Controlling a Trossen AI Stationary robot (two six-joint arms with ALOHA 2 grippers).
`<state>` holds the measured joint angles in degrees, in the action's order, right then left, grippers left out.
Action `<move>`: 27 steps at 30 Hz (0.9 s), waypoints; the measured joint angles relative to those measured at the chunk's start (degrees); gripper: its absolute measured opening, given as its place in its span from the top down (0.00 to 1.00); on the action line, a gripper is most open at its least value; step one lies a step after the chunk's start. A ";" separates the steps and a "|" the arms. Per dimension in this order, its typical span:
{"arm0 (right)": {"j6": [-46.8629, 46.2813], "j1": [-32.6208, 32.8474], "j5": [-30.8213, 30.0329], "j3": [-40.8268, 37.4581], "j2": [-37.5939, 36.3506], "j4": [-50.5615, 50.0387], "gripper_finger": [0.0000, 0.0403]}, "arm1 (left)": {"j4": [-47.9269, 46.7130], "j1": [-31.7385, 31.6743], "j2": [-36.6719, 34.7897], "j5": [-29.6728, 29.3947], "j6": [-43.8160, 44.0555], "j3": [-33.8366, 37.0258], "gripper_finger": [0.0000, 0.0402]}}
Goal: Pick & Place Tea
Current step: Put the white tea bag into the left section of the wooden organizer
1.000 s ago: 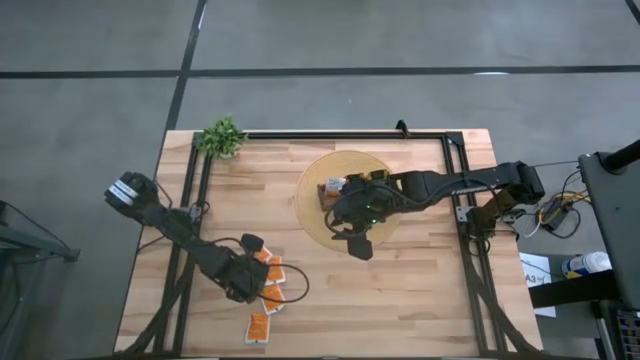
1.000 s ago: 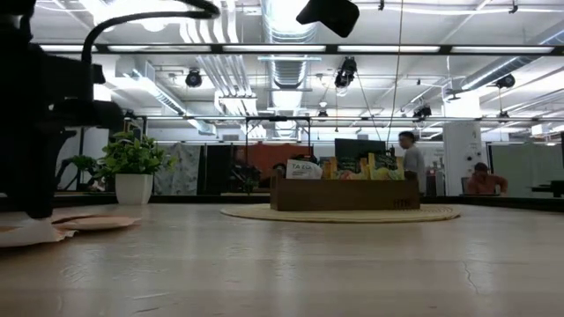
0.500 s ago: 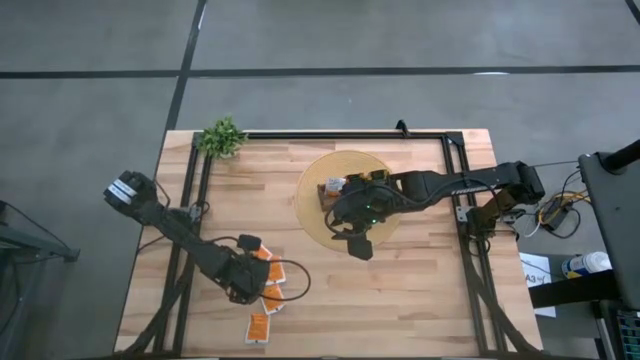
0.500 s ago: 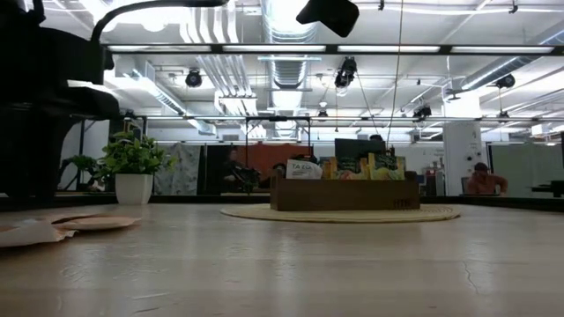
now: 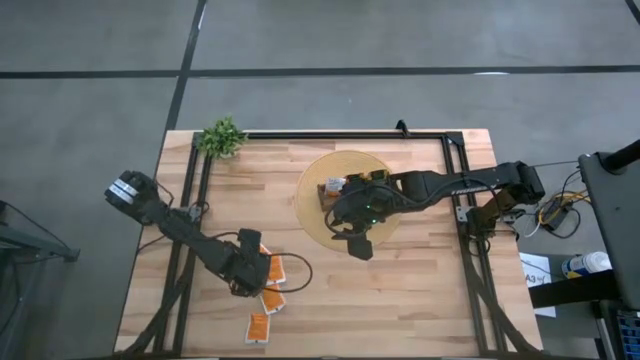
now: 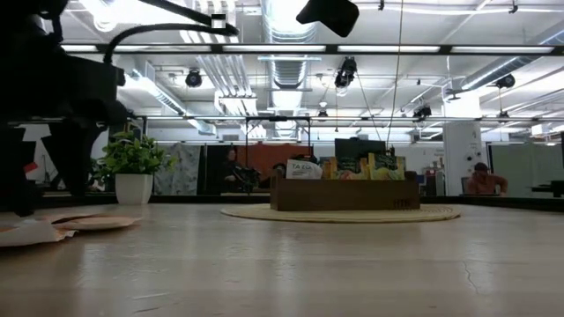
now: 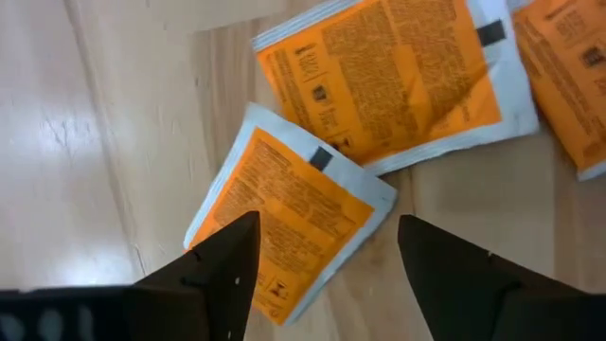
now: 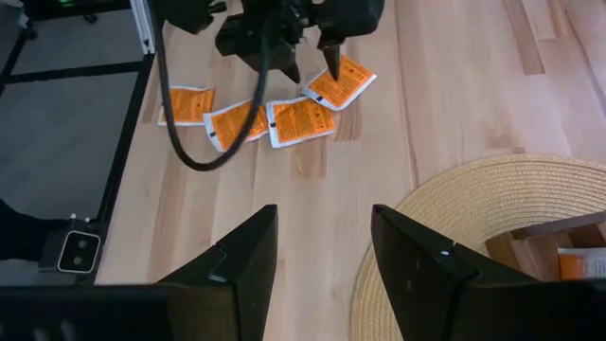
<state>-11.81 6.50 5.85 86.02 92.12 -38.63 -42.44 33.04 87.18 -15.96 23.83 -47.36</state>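
Left end effector poised over loose tea sachets; no sachet gripped yet.

Step judged: the pick. In the high view the left end effector (image 5: 252, 273) sits lower left of frame, over the orange sachets (image 5: 272, 285) lying flat on the counter (image 5: 420, 300). The wrist view shows its fingers (image 7: 222, 270) spread wide and empty, straddling one sachet (image 7: 289, 223) whose long axis runs diagonally, from lower left to upper right. Next move, as judged: descend, close on an edge, carry to the box (image 5: 335, 190) on the mat at upper centre. The right end effector (image 5: 352, 240) hangs above the mat, fingers parted, holding nothing.
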 joint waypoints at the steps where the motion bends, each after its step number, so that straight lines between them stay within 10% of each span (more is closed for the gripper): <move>1: -0.02 0.00 0.00 0.00 0.00 0.00 0.58 | 0.18 -0.47 0.00 0.33 -0.04 0.13 0.39; 27: -0.22 0.00 -0.02 0.00 0.00 0.00 0.58 | 6.19 -8.71 0.00 9.30 -14.03 2.92 0.40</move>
<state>-12.03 6.50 5.82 86.02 92.12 -38.63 -36.25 24.33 87.18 -6.66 9.80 -44.44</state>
